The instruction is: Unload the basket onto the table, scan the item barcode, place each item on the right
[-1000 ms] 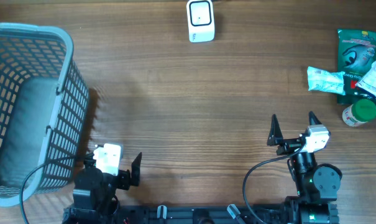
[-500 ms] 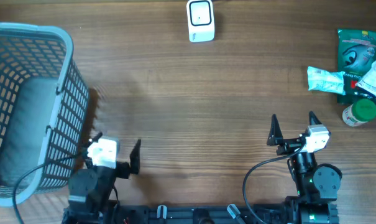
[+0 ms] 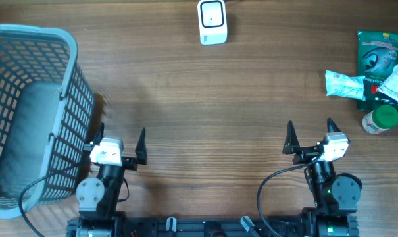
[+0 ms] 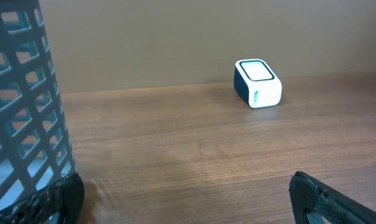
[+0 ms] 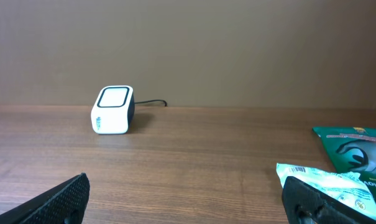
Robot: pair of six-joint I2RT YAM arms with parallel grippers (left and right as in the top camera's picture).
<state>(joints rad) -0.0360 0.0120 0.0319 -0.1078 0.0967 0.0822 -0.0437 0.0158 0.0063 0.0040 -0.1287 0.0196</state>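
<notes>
The table [image 3: 212, 99] lies bare from the left gripper [image 3: 120, 130] and right gripper [image 3: 310, 125] to the scanner [image 3: 212, 22] at the far edge, while the basket [image 3: 77, 99] wall stands just beside the left gripper and a pile of packets [image 3: 347, 84] crowds the far right.

Brown wood-grain table [image 3: 205, 99]. White, navy-sided scanner [image 3: 212, 22]. Left of it, pale blue lattice basket [image 3: 74, 99]; right, dark green pouch [image 3: 373, 56], green-lidded jar [image 3: 385, 116].
</notes>
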